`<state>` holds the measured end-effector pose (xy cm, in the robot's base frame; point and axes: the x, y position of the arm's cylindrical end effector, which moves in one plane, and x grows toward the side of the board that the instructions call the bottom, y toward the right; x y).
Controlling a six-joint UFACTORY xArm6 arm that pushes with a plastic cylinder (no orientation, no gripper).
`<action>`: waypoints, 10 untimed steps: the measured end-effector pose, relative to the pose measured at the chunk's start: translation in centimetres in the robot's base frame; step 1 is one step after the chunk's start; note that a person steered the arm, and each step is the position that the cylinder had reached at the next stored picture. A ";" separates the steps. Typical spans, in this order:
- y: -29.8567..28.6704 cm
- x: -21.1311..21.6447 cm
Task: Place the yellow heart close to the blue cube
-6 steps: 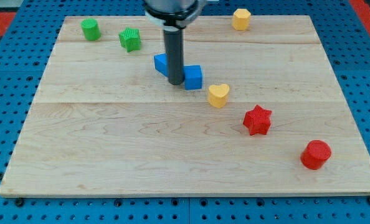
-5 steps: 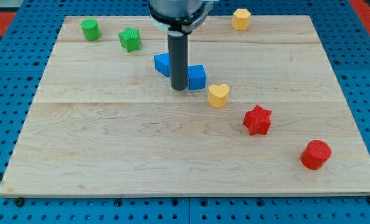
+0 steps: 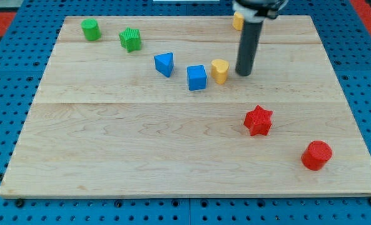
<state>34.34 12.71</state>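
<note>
On the board (image 3: 173,144), starting at the view's left, we see a green cylinder (image 3: 90,29) and a green star (image 3: 130,39) near the top edge. Next come a blue wedge (image 3: 165,64) and the blue cube (image 3: 197,77). The yellow heart (image 3: 219,70) sits just beside the cube, on its right, almost touching it. Our arm carries no claw, only a rod; my tip (image 3: 243,74) rests just right of the heart. A yellow block (image 3: 237,20) shows partly behind the rod. Further right, toward the bottom, lie a red star (image 3: 258,120) and a red cylinder (image 3: 316,155).
</note>
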 end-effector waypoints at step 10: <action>-4.4 1.9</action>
